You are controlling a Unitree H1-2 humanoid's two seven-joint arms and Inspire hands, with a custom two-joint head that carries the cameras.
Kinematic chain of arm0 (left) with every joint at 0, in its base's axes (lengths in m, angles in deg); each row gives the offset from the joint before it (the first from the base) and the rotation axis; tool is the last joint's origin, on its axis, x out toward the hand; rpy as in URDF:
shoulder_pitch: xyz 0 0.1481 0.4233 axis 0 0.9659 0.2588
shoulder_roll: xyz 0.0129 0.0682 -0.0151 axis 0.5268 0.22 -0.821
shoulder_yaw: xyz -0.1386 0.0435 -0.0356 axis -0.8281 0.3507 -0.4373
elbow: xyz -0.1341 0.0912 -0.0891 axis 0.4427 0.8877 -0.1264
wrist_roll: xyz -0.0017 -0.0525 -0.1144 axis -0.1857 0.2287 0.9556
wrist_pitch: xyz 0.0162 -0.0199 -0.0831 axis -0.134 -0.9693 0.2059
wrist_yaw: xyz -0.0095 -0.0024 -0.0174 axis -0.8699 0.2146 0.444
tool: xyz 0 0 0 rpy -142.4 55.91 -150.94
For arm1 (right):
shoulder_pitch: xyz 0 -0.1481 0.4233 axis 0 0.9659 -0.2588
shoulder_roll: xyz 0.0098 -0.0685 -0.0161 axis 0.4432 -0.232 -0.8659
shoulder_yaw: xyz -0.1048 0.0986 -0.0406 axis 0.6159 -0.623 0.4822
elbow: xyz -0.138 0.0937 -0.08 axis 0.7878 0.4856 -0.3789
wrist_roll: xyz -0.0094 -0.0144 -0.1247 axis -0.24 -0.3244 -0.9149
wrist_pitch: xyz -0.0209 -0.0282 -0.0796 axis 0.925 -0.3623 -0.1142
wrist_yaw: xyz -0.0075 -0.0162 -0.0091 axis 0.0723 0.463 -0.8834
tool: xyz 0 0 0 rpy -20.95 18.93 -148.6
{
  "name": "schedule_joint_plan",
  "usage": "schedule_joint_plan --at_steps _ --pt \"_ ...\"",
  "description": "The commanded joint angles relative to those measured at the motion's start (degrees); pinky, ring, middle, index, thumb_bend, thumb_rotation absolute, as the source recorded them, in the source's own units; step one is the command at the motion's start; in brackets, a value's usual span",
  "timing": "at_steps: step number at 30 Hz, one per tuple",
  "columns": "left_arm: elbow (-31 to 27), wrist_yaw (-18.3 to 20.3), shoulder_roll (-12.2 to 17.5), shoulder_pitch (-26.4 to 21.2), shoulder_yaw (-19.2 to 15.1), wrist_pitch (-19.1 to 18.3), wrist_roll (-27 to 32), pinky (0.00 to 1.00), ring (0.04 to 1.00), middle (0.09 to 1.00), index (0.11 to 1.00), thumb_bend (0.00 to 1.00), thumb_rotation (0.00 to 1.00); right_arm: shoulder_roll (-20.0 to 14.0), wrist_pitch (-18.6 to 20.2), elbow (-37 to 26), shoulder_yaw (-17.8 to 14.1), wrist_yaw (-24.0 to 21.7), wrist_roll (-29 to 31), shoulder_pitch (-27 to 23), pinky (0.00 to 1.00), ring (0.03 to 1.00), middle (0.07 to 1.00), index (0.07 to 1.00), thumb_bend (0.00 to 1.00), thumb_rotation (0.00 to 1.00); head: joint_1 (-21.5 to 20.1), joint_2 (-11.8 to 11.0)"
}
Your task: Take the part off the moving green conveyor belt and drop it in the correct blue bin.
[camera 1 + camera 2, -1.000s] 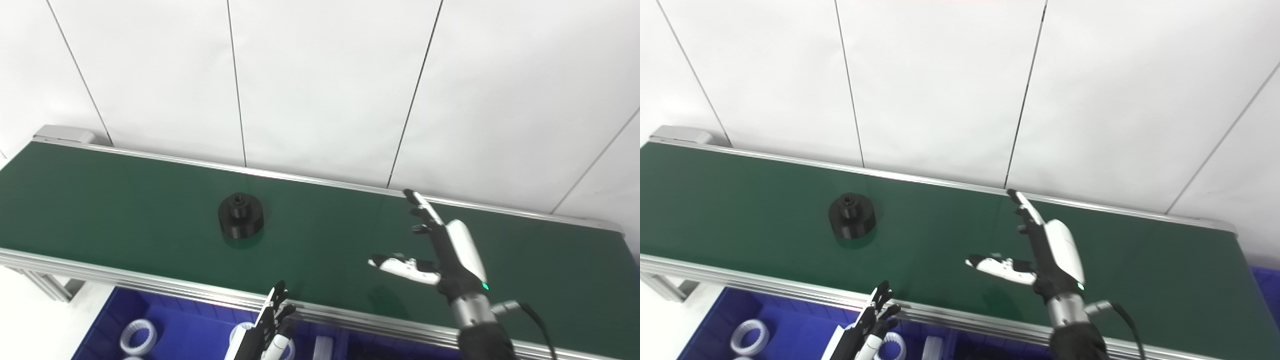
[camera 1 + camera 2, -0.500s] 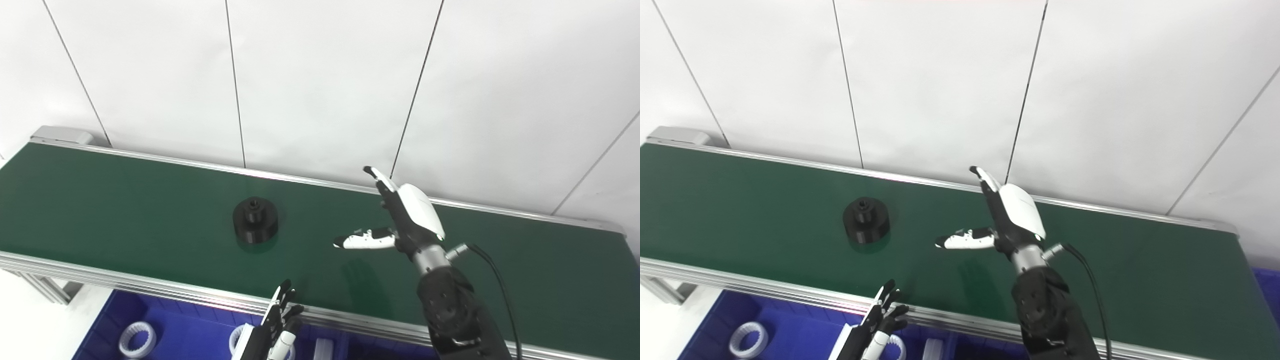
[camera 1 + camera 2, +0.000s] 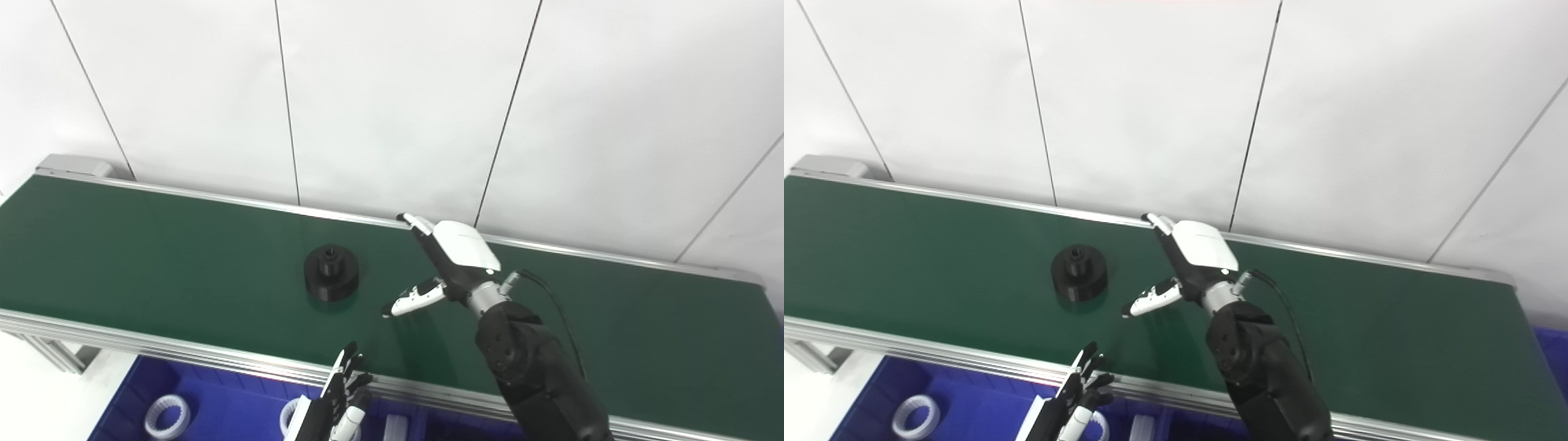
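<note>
A black round part (image 3: 331,274) with a raised hub on top sits on the green conveyor belt (image 3: 153,257), left of centre. My right hand (image 3: 444,263) is open above the belt just right of the part, fingers and thumb spread toward it, not touching it. My left hand (image 3: 340,398) is low at the belt's near rail, fingers apart and holding nothing. The part also shows in the right eye view (image 3: 1078,273).
Blue bins (image 3: 245,407) lie below the belt's near rail and hold white ring parts (image 3: 166,416). Aluminium rails (image 3: 184,352) edge the belt front and back. A white panelled wall stands behind.
The black part has travelled right along the belt. My right hand has moved left and farther back toward it, staying open. My left hand has hardly moved.
</note>
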Motion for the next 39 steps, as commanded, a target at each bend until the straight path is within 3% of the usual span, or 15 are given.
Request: schedule_joint_plan --at_steps 1,15,22,30,39 --pt "-0.05 -0.42 -2.5 -0.29 2.11 2.3 -0.89 0.81 0.889 0.971 1.0 0.55 0.9 0.36 -0.3 -0.34 -0.13 0.19 -0.71 -3.79 0.65 0.901 0.946 0.937 1.0 0.32 0.2 0.07" --pt "0.61 -0.42 -3.16 -0.17 3.03 2.41 -0.95 0.8 0.877 0.956 1.0 0.52 0.82 0.37 -1.92 6.85 2.79 -1.37 -2.81 -10.04 0.58 0.855 0.925 0.877 1.0 0.28 1.33 0.02" --pt "0.46 -0.75 -3.35 0.37 3.72 2.89 -1.6 0.8 0.877 0.961 1.0 0.54 0.82 0.28 -1.04 9.47 3.27 -2.62 -2.85 -11.99 0.59 0.85 0.931 0.886 1.0 0.29 1.81 0.08" --pt "0.36 -2.05 -4.1 1.33 4.96 3.3 -3.75 0.76 0.856 0.949 1.0 0.54 0.85 0.29 -3.81 15.25 4.48 -0.27 -2.61 -12.15 0.57 0.806 0.907 0.875 1.0 0.27 2.96 -0.13" --pt "-0.22 -3.27 -4.72 2.45 6.66 3.2 -5.71 0.9 0.875 0.95 1.0 0.5 0.87 1.54 -4.9 20.26 6.08 0.65 -2.06 -12.43 0.55 0.82 0.917 0.882 1.0 0.28 4.47 -0.43"
